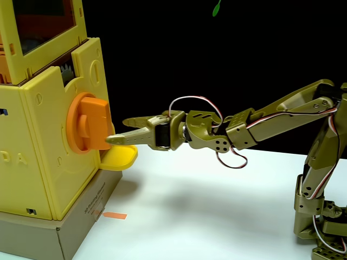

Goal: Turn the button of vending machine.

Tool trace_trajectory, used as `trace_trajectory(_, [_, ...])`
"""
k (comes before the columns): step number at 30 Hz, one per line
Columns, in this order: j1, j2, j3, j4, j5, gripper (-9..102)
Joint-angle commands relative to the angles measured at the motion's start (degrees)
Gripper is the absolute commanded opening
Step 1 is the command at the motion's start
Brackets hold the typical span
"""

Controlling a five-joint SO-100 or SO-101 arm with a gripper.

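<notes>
Black backdrop is framing the gripper [115,131], its spread fingers reaching the button [90,122] on the vending machine [49,135] ahead. Rigid plastic, it is likely wanting a grip across its bar.

A small orange strip [115,215] lies on the white table [217,206].

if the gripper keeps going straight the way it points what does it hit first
Most likely the large orange plastic knob on the boxy yellow plastic vending machine: the olive gripper points left, its tips at the knob's bar. Depth is unclear from this one fixed view.
</notes>
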Motion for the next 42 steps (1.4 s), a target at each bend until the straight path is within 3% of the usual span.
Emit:
trace_trajectory(1, [-0.7,-1.6,-4.0,-4.4,-0.8,46])
trace_trajectory(7, [-2.5,-4.9,-5.1,-10.5,-2.9,35])
trace_trajectory(14, [-5.2,-7.8,-5.6,-13.8,-4.2,31])
trace_trajectory(30, [-8.2,-10.0,-7.6,-16.1,-7.7,6])
trace_trajectory(42, [-9.4,-10.5,-7.3,-17.1,-9.6,-1])
